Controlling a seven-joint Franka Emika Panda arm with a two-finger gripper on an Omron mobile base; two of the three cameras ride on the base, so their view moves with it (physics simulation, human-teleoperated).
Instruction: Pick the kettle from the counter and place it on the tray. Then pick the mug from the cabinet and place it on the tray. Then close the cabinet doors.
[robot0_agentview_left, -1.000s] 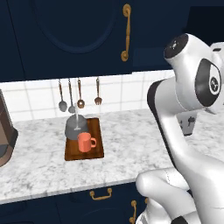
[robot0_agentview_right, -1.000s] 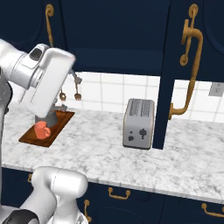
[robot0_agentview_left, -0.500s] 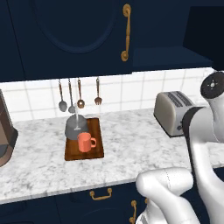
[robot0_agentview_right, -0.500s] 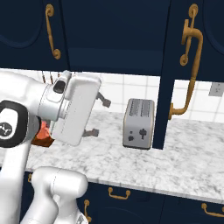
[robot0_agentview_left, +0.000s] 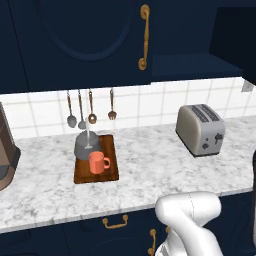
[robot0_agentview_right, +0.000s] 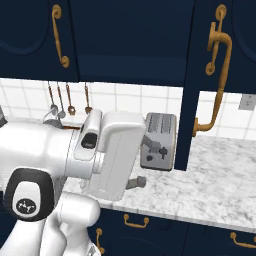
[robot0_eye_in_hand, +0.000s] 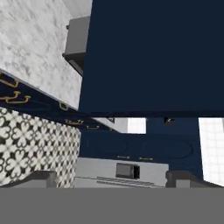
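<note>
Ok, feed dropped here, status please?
Gripper open, empty. Kettle and mug on tray. Right cabinet door open, near toaster.

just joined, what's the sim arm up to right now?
The kettle and the mug both sit on the tray on the counter, so the remaining step is the cabinet doors. The right-hand door stands open, edge-on in the right base view. The gripper is open and empty, facing the flat navy face of a door.
</note>
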